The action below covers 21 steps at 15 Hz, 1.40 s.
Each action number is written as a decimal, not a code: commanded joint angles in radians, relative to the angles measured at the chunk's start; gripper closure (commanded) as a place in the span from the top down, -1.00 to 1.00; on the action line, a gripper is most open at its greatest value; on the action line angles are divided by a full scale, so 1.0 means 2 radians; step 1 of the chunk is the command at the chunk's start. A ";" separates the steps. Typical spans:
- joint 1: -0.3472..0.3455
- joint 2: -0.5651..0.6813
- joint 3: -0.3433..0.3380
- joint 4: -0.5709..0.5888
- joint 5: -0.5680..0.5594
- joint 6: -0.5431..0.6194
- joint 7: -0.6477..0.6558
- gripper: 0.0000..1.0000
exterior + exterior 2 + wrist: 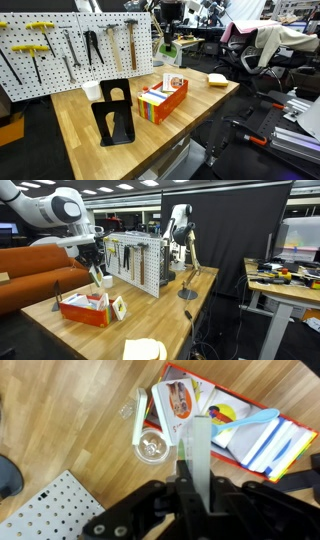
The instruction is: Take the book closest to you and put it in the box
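In an exterior view, the tool [168, 42] hung above the bench [80, 115], at 12 o'clock from the box [163, 100]. In an exterior view, the book [105, 279] hung over the box. In the wrist view, the jaws were closed on the green book [200, 442], with the box at 2 o'clock.

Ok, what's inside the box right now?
Colourful books lie in the box, a light blue spoon lying across them. In the wrist view, the green book held in the gripper covers a strip of the box, and the books hide its floor.
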 commanded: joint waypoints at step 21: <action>0.003 0.104 0.030 0.026 -0.003 -0.029 -0.120 -0.93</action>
